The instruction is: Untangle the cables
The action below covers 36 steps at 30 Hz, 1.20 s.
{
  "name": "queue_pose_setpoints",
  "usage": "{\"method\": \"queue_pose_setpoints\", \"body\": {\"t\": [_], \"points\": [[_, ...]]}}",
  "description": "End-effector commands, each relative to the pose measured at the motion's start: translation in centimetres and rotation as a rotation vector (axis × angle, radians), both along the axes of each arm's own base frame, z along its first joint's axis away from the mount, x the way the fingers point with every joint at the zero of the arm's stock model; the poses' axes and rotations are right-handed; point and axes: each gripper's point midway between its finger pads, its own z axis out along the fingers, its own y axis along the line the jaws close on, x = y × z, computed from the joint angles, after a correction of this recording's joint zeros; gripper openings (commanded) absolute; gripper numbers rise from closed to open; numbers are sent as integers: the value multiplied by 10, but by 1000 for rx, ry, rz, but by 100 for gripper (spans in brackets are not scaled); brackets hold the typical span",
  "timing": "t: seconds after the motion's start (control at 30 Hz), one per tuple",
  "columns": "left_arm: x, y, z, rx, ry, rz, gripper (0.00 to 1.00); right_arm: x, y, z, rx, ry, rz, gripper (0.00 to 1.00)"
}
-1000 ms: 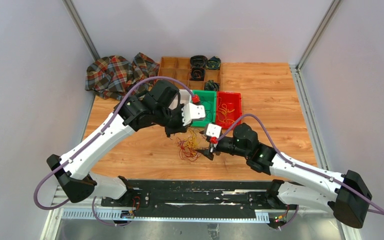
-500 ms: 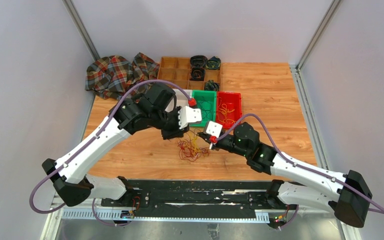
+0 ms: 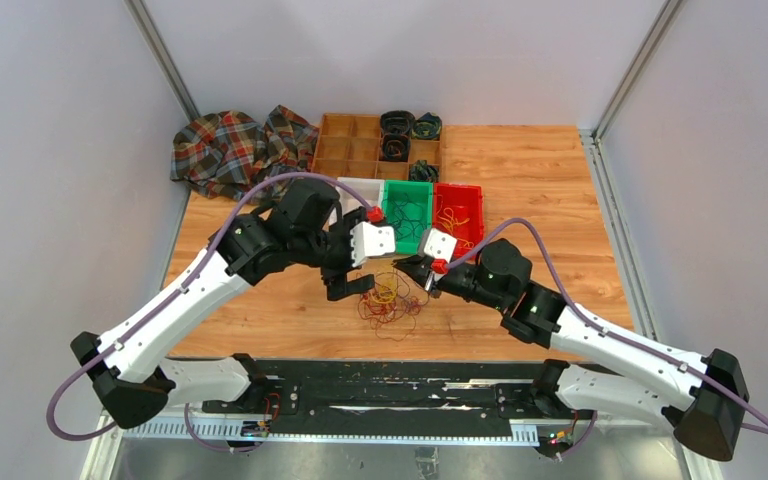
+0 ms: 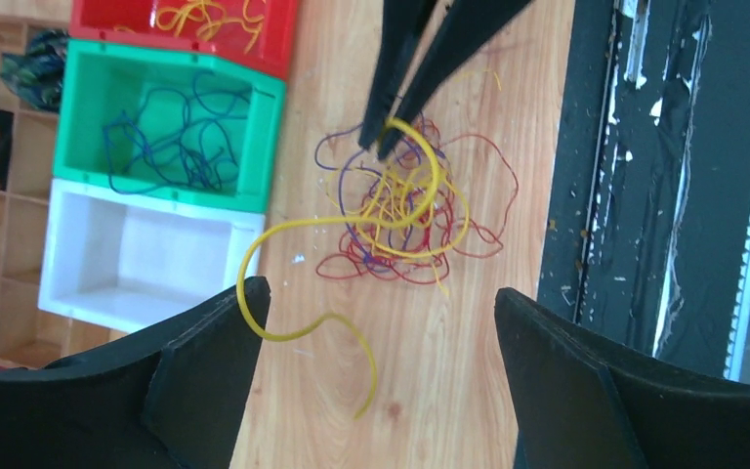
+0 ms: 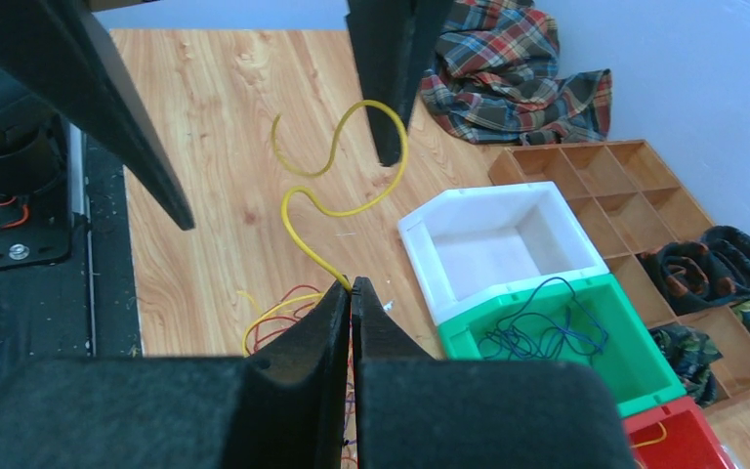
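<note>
L gripper (image 4: 379,298) wide open, only a yellow strand's loose end betw. its fingers; hangs over the cables (image 4: 405,220). R gripper (image 5: 351,289) closed tight, pinching one yellow strand (image 4: 298,224) at the top of the tangle; strand's loose end curls away toward L fingers. Cables (red, yellow, purple) lie tangled on wood table (image 3: 530,170), near green bin (image 4: 266,117) and red bin (image 4: 275,44), betw. both arms.

Left of the green bin (image 5: 464,344) we lose most of the cables (image 5: 273,305) behind the right gripper (image 5: 351,288); right of it, the red bin (image 5: 674,435) is cropped.
</note>
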Motion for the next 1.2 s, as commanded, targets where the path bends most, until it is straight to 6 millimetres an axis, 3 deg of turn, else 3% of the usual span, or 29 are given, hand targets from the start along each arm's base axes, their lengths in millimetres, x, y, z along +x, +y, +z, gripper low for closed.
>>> {"method": "queue_pose_setpoints", "body": {"t": [0.0,0.27,0.43,0.6,0.77,0.9,0.97,1.07,1.17], "points": [[8,-17,29,-110,-101,-57,88,-17,13,20,46,21,85,1],[23,-9,52,-130,-369,-105,82,-21,16,21,50,43,108,1],[31,3,66,-149,-525,-71,92,-17,17,19,45,62,91,1],[-3,-5,42,-157,-354,-190,93,-17,23,20,58,80,105,1],[-10,-19,36,-180,-251,-205,85,-14,32,19,60,118,109,1],[-13,-20,24,-162,-213,-217,74,-14,37,19,62,136,117,1],[-8,-19,18,-137,-211,-191,64,-14,39,20,64,136,121,1],[1,-15,17,-118,-228,-139,44,-15,40,19,64,138,124,1],[7,-14,23,-138,-264,-104,15,-16,43,18,69,137,137,1]]}}
